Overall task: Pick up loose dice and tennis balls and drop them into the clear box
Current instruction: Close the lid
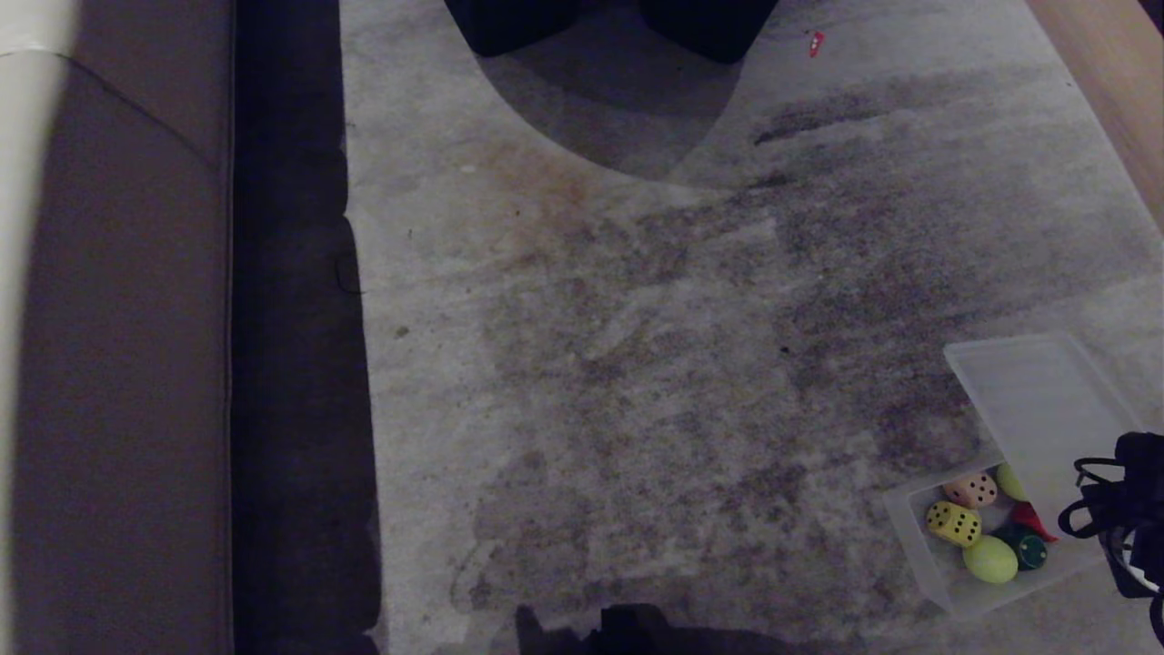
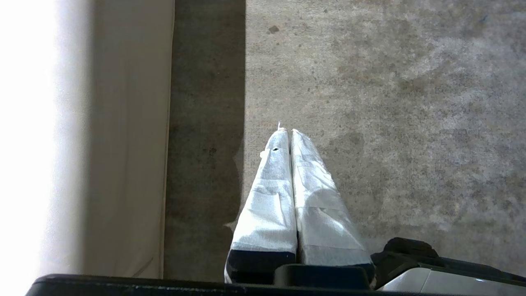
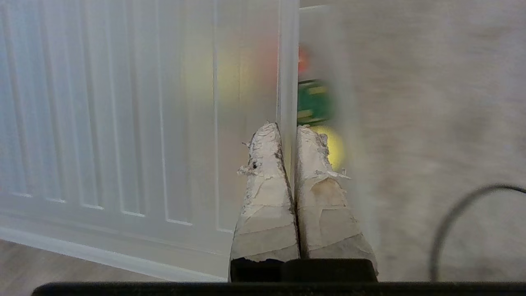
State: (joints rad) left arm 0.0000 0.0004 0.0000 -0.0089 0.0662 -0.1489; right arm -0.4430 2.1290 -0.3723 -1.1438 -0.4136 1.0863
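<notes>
Two dice [image 1: 962, 508] and two tennis balls [image 1: 989, 559] lie in the clear box [image 1: 918, 537]; carpet [image 1: 637, 364] shows none loose; left gripper's jaws pressed together, empty; right gripper holds the box's lid.

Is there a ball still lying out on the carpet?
No, the head view shows bare carpet, and the tennis balls and dice all sit inside the clear box.

right arm [image 1: 1128, 509] cut by frame edge, lid [image 1: 1037, 400] half-covering clear box [image 1: 918, 537]
</notes>
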